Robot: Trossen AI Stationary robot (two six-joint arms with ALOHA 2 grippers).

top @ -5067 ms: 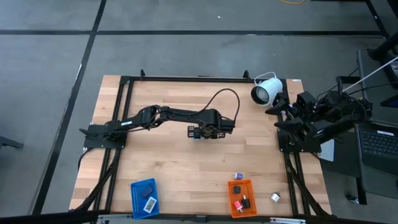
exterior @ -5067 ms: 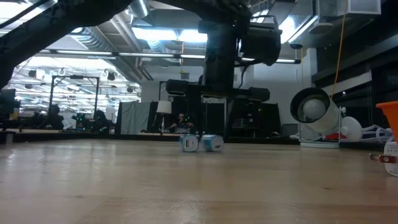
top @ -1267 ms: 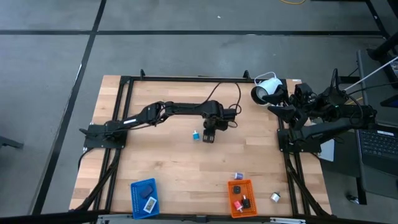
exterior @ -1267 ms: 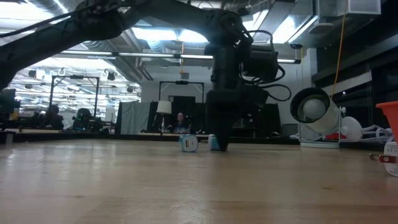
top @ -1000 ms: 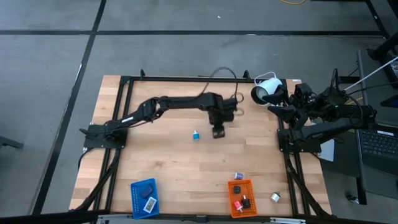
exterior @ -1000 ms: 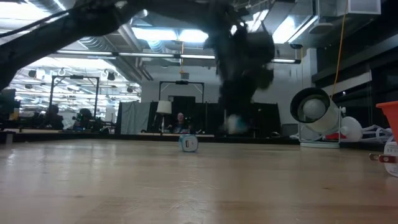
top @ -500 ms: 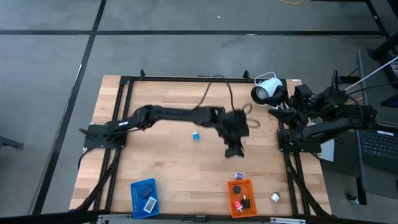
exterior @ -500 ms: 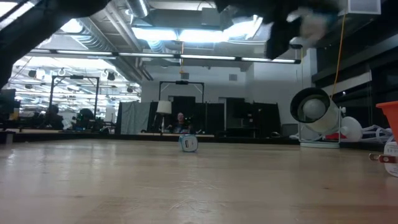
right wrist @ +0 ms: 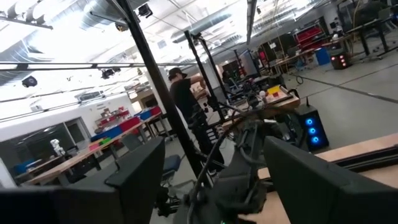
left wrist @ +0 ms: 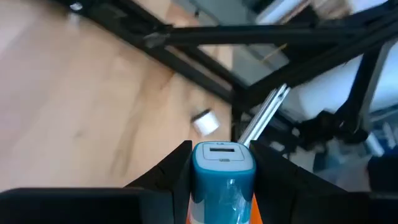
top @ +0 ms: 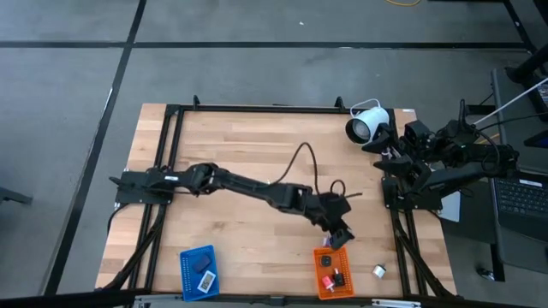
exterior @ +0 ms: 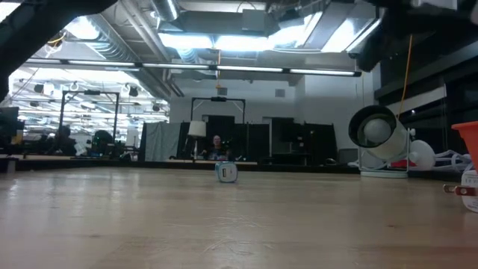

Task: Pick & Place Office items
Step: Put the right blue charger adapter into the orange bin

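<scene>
My left gripper reaches out over the far end of the orange tray and is shut on a light-blue piece with a white slotted end. A second light-blue piece stands on the table's middle. Red and black-white pieces lie in the orange tray. Flat dark-blue and white rectangles lie in the blue tray. A small white piece lies on the table right of the orange tray. My right gripper is open, folded back at the table's right edge. My left gripper pinches the light-blue piece between its two fingers, one on each of two opposite sides of the blue body. The white slotted end points up toward the wrist camera. The piece is lifted clear, above the orange tray.
A big white round lamp-like device stands at the far right corner. The black frame rails run round the table. A cable loops above the left arm. A person shows in the room beyond, in the right wrist view.
My left gripper, shut on one light-blue piece, has lifted it off the table's middle and swung it toward the near right, as far as the orange tray. The other light-blue piece has stayed where it stood.
</scene>
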